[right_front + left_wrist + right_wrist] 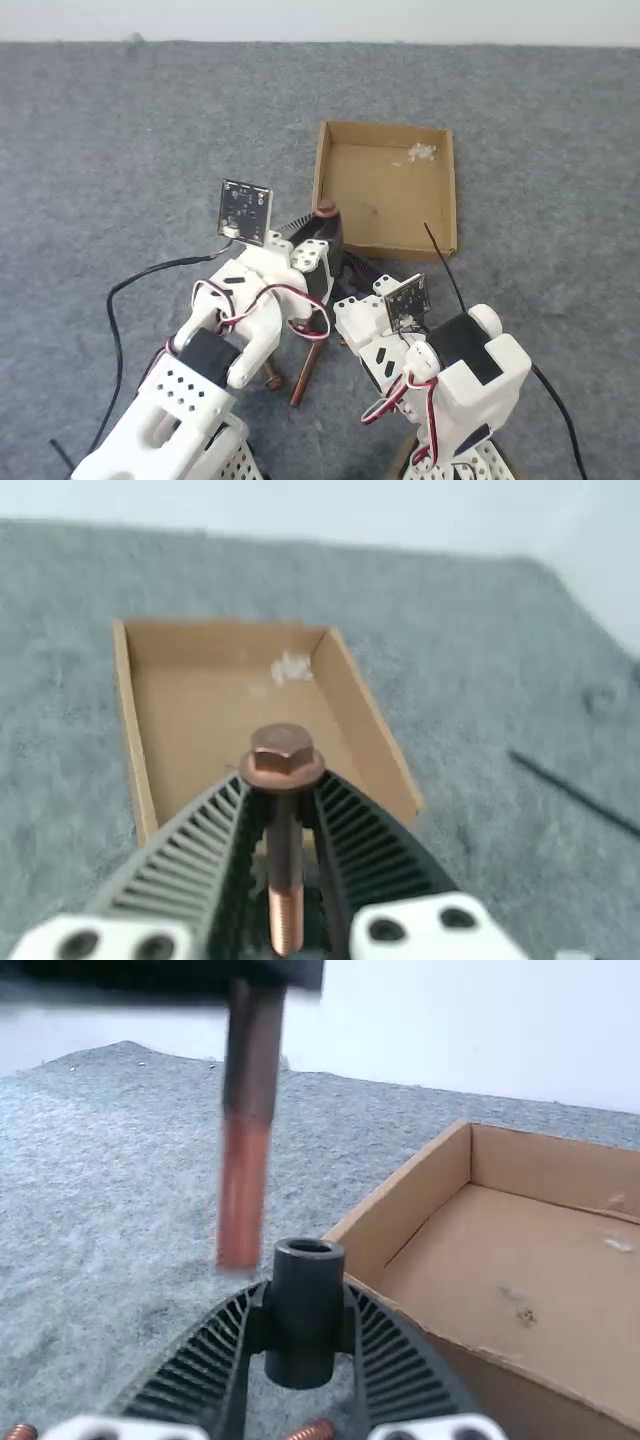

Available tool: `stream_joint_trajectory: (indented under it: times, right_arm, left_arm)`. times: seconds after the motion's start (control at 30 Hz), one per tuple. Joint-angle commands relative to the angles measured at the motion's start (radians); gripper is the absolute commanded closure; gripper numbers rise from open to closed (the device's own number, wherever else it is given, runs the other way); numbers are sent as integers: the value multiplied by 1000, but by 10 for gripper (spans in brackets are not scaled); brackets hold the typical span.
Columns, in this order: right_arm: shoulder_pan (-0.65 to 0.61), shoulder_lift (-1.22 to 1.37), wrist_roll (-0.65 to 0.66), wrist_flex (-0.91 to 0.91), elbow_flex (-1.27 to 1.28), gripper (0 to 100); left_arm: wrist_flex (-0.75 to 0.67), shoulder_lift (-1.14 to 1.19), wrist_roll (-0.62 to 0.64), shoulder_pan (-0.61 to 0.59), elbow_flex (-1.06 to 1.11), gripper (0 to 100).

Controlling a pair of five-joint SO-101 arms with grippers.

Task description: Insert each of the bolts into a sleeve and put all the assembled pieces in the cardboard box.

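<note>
My left gripper (285,780) is shut on a copper bolt (285,770), head up and shaft hanging down between the fingers. In the high view that bolt's head (326,209) sits at the near left corner of the cardboard box (437,190). My right gripper (305,1295) is shut on a black sleeve (305,1310), held upright with its bore facing up. The bolt's shaft (245,1160) hangs just beside and above the sleeve's mouth, apart from it. The right gripper (352,280) lies just in front of the box's near wall, close under the left gripper (325,228).
The cardboard box (135,740) is open, with a few white scraps on its floor. Loose copper bolts (305,372) lie on the grey carpet between the two arms, near another bolt (272,377). A black cable (445,265) crosses the box's near right corner.
</note>
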Motion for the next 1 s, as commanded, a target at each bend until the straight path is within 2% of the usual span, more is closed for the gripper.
stream_joint_trajectory:
  times: [0.0, 0.1, 0.27, 0.8, 0.97]
  right_arm:
    - [-2, -4, 40, 2, -25, 993]
    - [-2, -4, 46, 2, -25, 993]
    - [1, -4, 46, 2, -26, 993]
    - [1, -5, 51, -7, -25, 993]
    - [1, -2, 52, -39, -14, 993]
  left_arm:
    - [-143, -20, -8, -38, -22, 988]
    - [-190, 49, -8, -58, -27, 988]
    - [-189, 155, -8, -32, -71, 988]
    - [-199, 166, -46, -58, -54, 988]
    - [-301, 236, -48, -58, -45, 988]
